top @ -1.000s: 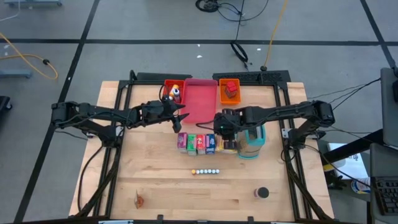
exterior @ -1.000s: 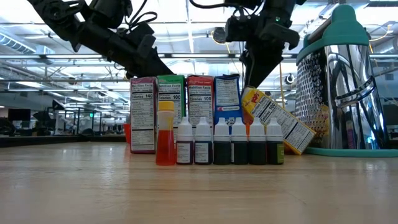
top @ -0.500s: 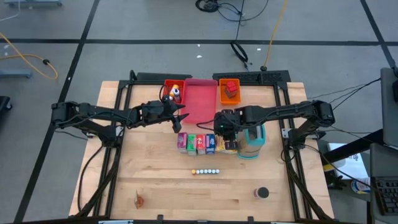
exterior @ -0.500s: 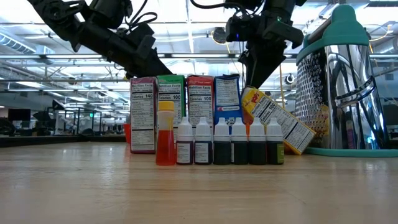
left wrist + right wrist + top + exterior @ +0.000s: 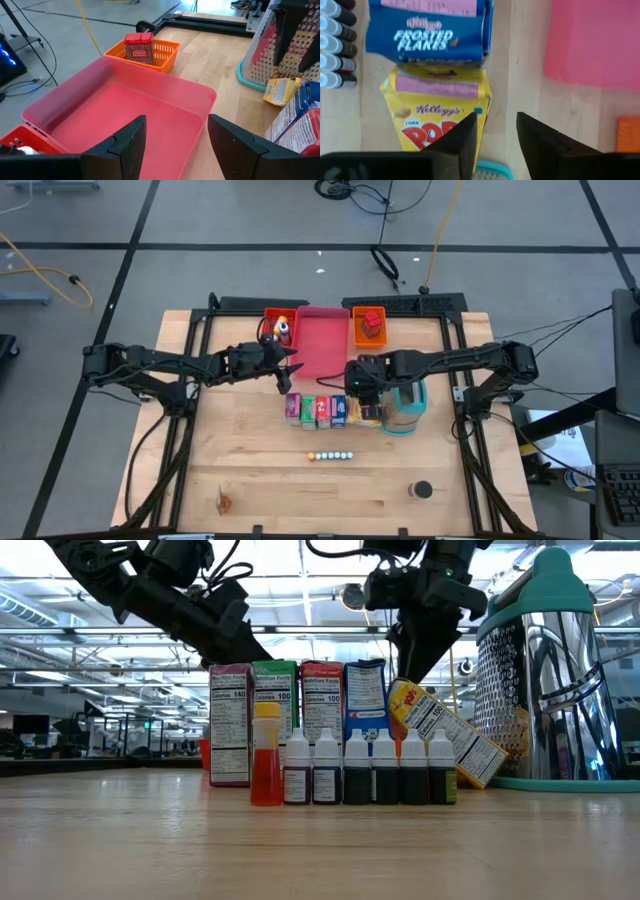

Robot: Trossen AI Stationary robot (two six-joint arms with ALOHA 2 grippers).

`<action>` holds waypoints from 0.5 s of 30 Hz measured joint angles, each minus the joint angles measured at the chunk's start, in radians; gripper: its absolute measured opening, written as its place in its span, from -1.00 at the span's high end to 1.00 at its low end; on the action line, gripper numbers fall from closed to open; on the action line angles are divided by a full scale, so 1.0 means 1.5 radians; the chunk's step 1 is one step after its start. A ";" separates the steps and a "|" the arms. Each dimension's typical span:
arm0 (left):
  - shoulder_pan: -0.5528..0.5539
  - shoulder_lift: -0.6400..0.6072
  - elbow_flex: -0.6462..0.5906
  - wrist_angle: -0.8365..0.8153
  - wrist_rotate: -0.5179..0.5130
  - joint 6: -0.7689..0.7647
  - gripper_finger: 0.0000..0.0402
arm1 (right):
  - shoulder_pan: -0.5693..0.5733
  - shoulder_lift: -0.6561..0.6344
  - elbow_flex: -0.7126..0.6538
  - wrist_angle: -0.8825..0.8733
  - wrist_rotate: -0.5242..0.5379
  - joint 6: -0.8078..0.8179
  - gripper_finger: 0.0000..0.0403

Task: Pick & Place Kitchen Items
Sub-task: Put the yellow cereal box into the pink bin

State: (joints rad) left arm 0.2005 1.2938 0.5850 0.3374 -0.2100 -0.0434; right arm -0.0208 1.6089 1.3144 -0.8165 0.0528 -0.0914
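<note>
The right gripper (image 5: 493, 142) had just spread its fingers and hovered empty above the yellow box (image 5: 437, 115), which leaned tilted against the grater (image 5: 545, 670) below it. That suggested a release or re-grip. The left gripper (image 5: 175, 145) waited open over the pink tray (image 5: 125, 115).

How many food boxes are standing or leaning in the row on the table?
5: purple box, green box, red box and blue box upright side by side; yellow box leaning at the end.

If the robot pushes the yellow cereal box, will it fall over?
Probably. The yellow box already tilts, seemingly propped against the metal grater, so a nudge could slide it flat. It looks like thin, light cardboard, so squeezing hard may dent it.
</note>
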 joint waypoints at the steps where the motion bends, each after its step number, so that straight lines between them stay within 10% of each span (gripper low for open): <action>1: 0.000 0.000 0.000 0.000 0.000 -0.002 -0.07 | 0.000 0.000 0.000 0.000 0.001 0.000 0.26; 15: 0.000 0.000 0.000 0.001 0.000 -0.004 -0.07 | 0.000 0.000 -0.035 0.048 0.002 -0.003 -0.19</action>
State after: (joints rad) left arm 0.2005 1.2938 0.5850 0.3389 -0.2096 -0.0502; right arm -0.0208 1.6093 1.2615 -0.7446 0.0561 -0.0952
